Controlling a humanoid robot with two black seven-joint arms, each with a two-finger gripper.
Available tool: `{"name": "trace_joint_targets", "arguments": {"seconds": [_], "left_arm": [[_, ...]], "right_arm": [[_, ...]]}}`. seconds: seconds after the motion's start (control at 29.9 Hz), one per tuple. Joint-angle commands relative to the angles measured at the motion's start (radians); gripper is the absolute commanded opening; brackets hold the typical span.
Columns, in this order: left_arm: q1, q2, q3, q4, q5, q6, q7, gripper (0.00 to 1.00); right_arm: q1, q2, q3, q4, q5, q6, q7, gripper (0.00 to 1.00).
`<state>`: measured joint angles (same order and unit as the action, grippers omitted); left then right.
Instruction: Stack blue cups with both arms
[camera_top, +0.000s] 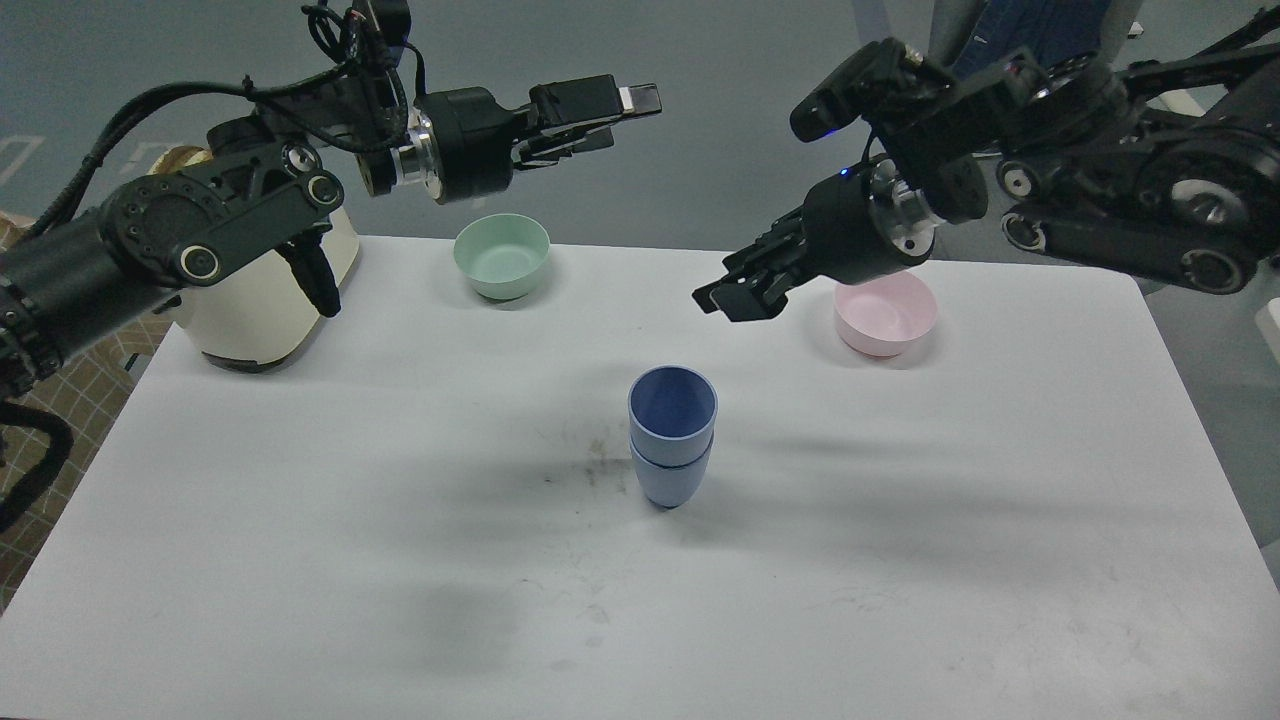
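Observation:
Two blue cups stand nested and upright in the middle of the white table (300, 560). The upper cup (673, 425) sits inside the lower cup (668, 482). My right gripper (720, 298) hangs in the air above and to the right of the stack, clear of it, with its jaws slightly apart and empty. My left gripper (630, 118) is held high at the back left, far from the cups, open and empty.
A mint-green bowl (501, 256) stands at the back of the table, left of centre. A pink bowl (886, 314) stands at the back right, just below my right wrist. A cream-coloured appliance (262, 300) stands at the back left corner.

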<state>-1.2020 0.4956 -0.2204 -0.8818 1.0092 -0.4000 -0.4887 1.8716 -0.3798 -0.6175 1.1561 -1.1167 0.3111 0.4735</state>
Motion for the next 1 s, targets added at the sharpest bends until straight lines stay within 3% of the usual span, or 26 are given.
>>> {"name": "trace_joint_targets", "arguments": {"seconds": [0.0,0.17,0.27,0.43,0.53,0.67,0.87,0.97], "left_arm": [[-0.001,-0.002,0.000,0.014,0.000,0.001,0.000,0.95],[0.002,-0.003,0.000,0.023,0.000,0.001,0.000,0.95],[0.007,-0.005,-0.007,0.032,-0.001,0.001,0.000,0.95],[0.013,-0.017,-0.013,0.050,-0.020,0.003,0.000,0.95],[0.015,-0.046,-0.014,0.092,-0.026,0.003,0.000,0.95],[0.038,-0.068,-0.016,0.161,-0.163,-0.003,0.000,0.95],[0.084,-0.069,-0.016,0.213,-0.481,-0.020,0.000,0.95],[0.104,-0.077,-0.017,0.230,-0.575,-0.048,0.000,0.95]], "right_arm": [[0.008,-0.169,0.030,0.017,0.003,-0.003,0.002,0.59],[-0.031,-0.365,0.076,0.008,0.008,-0.014,0.001,0.63],[-0.124,-0.476,0.143,-0.001,0.128,-0.035,-0.001,0.67],[-0.345,-0.493,0.327,-0.047,0.378,-0.122,0.002,0.77],[-0.496,-0.444,0.486,-0.090,0.483,-0.158,0.011,0.80],[-0.724,-0.274,0.808,-0.237,0.581,-0.165,0.015,0.86],[-0.880,-0.003,1.178,-0.505,0.601,-0.133,0.015,0.95],[-0.907,0.079,1.271,-0.562,0.603,-0.109,0.015,0.96]]}}
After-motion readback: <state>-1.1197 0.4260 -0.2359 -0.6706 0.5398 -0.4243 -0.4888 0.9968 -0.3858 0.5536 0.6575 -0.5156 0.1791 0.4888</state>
